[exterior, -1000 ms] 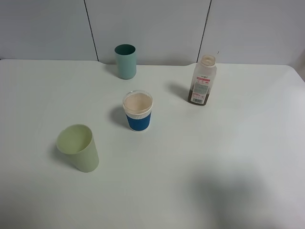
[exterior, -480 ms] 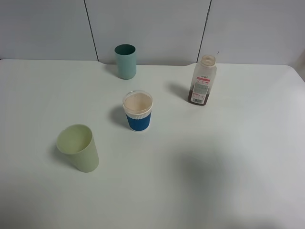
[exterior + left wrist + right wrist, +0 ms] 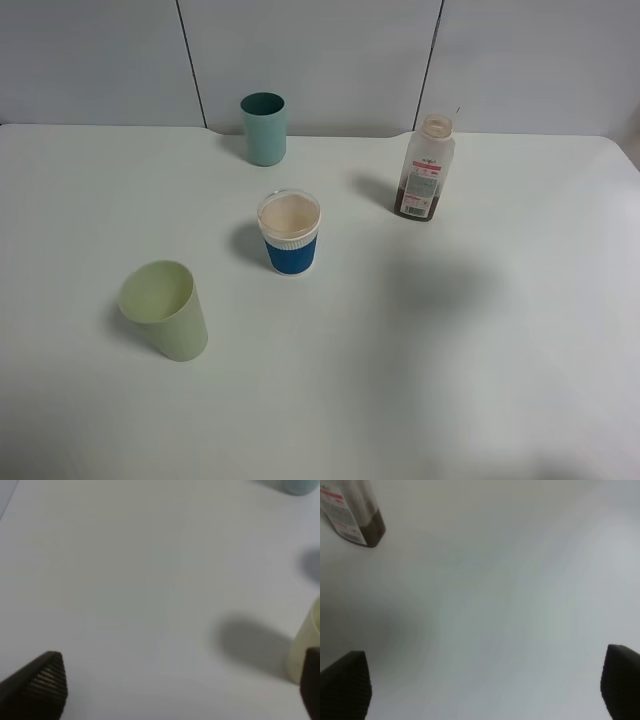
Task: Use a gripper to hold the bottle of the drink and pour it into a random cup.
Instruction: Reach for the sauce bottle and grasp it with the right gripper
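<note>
The white table (image 3: 520, 380) carried everything. Over it the right gripper (image 3: 482, 690) hung with its fingers spread wide and nothing between them. The left gripper (image 3: 177, 690) was likewise agape and empty, near the pale green cup (image 3: 165, 310). The blue-sleeved cup (image 3: 290, 235) stood mid-table, with the teal cup (image 3: 264, 128) behind it. The bottle (image 3: 425, 168) stood upright and uncapped on the far right side, ahead of the right gripper and off its centre line. That arm looked the nearer, and would need a sideways grasp across the vertical body.
</note>
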